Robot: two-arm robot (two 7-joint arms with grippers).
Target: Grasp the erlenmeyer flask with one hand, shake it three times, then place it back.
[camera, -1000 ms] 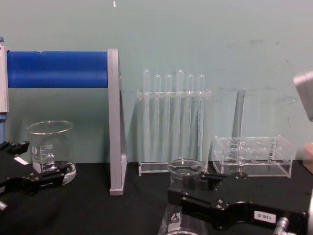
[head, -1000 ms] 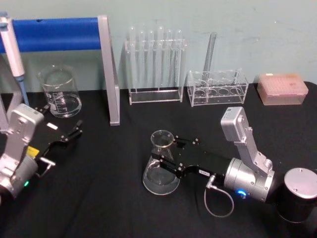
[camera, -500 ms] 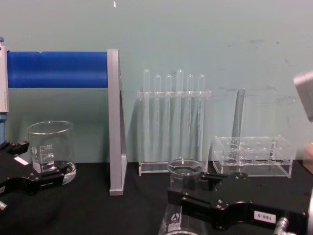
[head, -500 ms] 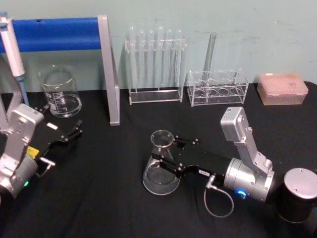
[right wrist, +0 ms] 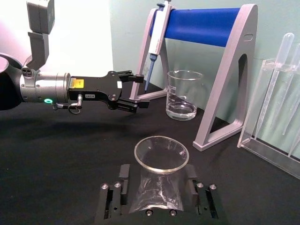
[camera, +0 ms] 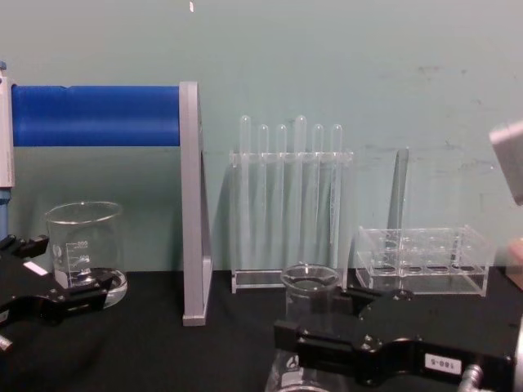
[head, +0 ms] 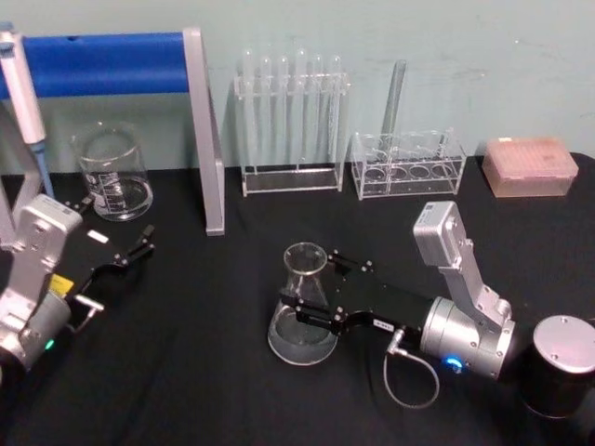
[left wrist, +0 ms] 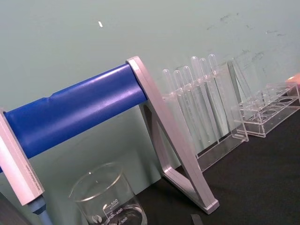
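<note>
The clear glass conical erlenmeyer flask (head: 303, 307) stands upright near the middle of the black tabletop (head: 204, 372), its base resting on the cloth. The black two-jawed right gripper (head: 311, 293) reaches in from the right, its jaws opening on either side of the flask's lower neck. The left gripper (head: 138, 249) hangs above the tabletop well to the left, jaws parted and holding nothing, near the straight-walled glass beaker (head: 112, 174) that stands beneath the blue-barred pipette stand (head: 116, 63).
</note>
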